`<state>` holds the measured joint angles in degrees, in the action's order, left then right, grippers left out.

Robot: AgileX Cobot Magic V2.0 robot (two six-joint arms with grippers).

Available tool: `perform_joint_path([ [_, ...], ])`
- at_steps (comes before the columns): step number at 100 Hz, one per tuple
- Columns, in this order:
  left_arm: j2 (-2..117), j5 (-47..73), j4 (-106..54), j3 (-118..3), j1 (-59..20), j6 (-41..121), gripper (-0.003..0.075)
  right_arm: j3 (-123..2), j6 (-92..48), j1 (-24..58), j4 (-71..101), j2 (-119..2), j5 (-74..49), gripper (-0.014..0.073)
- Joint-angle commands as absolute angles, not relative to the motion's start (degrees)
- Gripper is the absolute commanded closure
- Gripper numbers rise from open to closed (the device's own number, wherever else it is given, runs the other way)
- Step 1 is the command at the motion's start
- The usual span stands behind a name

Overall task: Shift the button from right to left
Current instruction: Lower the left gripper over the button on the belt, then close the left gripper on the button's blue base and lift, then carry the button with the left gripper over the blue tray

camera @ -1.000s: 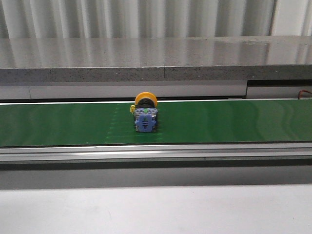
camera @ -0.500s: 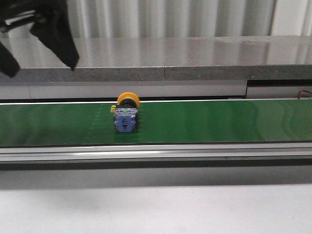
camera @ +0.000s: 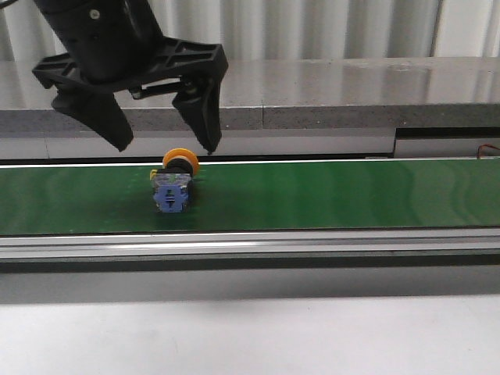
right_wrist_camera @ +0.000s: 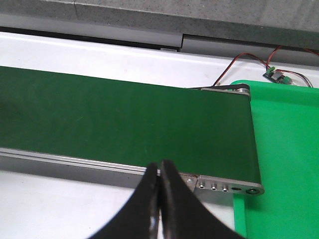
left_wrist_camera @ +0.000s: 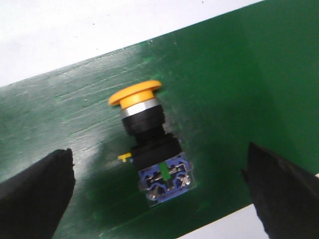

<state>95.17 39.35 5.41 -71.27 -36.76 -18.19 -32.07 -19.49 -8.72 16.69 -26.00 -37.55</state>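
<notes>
Conveyor belt (camera: 351, 195): dark green, running across the front view between a metal rail and a grey stone ledge (camera: 328, 94).
Bright green mat (right_wrist_camera: 289, 149): flat, butting the belt's end roller in the right wrist view; a small circuit board (right_wrist_camera: 275, 74) with red and black wires lies beyond it.
Left gripper (camera: 164, 144): black, jaws spread wide, hanging above the belt and straddling the button without touching it.
Right gripper (right_wrist_camera: 160, 199): fingers pressed together, empty, near the belt's end.
Button (camera: 173, 183): lying on its side on the belt, left of centre, yellow cap toward the ledge, blue-grey body toward the camera; body details slightly blurred, apparently a green mark.
</notes>
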Motion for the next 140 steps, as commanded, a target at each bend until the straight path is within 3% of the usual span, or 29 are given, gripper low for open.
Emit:
perform_joint_path([
  [1, 94.2, 36.8, 5.8, -73.3, -37.3, -18.9, 0.0050, -33.6, -20.0, -8.7, 17.7, -26.3, -33.6, 0.0661],
  [46, 98.2, 39.9, 12.4, -73.1, -35.9, -24.6, 0.0244, -33.6, -20.0, -8.7, 17.7, -26.3, -33.6, 0.0661],
  [53, 98.2, 39.9, 12.4, -73.1, -35.9, -24.7, 0.0323, -33.6, -20.0, -8.7, 17.7, -26.3, -33.6, 0.0661],
  [72, 98.2, 39.9, 12.9, -73.1, -35.9, -24.7, 0.0657, -33.6, -20.0, -8.7, 17.7, -26.3, -33.6, 0.0661],
  [82, 97.7, 40.1, 14.1, -73.1, -35.8, -24.7, 0.0741, -33.6, -20.0, -8.7, 17.7, -26.3, -33.6, 0.0661],
  [111, 89.0, 43.8, 17.5, -73.1, -31.5, -24.9, 0.0740, -33.6, -20.0, -8.7, 17.7, -26.3, -33.6, 0.0661],
  [140, 79.0, 45.8, 24.2, -72.3, -16.8, -21.2, 0.0740, -33.6, -20.0, -8.7, 17.7, -26.3, -33.6, 0.0661],
])
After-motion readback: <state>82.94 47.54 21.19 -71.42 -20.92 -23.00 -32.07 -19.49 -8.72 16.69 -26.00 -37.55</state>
